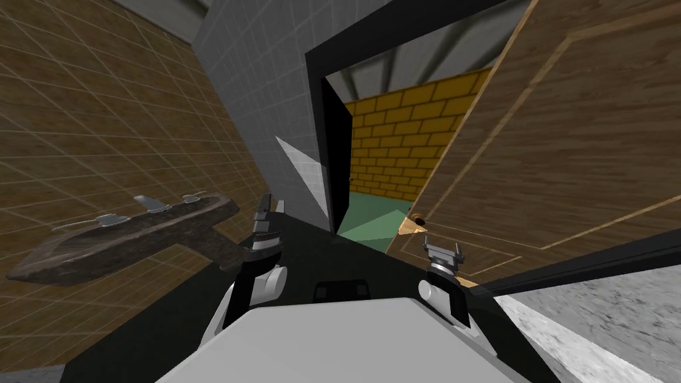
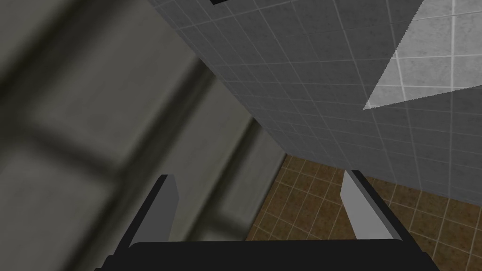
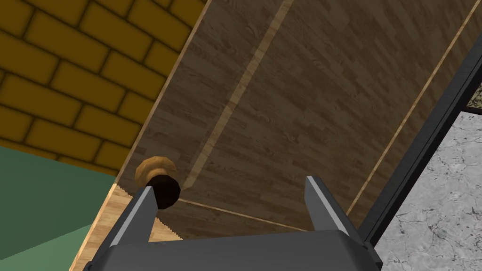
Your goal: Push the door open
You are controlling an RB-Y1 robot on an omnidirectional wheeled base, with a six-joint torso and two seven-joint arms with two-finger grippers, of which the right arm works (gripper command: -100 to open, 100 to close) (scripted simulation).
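While door (image 3: 292,103) ajar, right end effector (image 3: 230,187) spread near knob (image 3: 157,181).

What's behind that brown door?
Past the edge of the open door there is a yellow brick wall and a green floor. Anything right behind the door's panel is covered, so I can't tell.

The door (image 1: 565,133) ran past the frame at two o'clock. A finger (image 3: 134,221) of the right claw (image 3: 229,186) covered part of its knob (image 3: 157,175).
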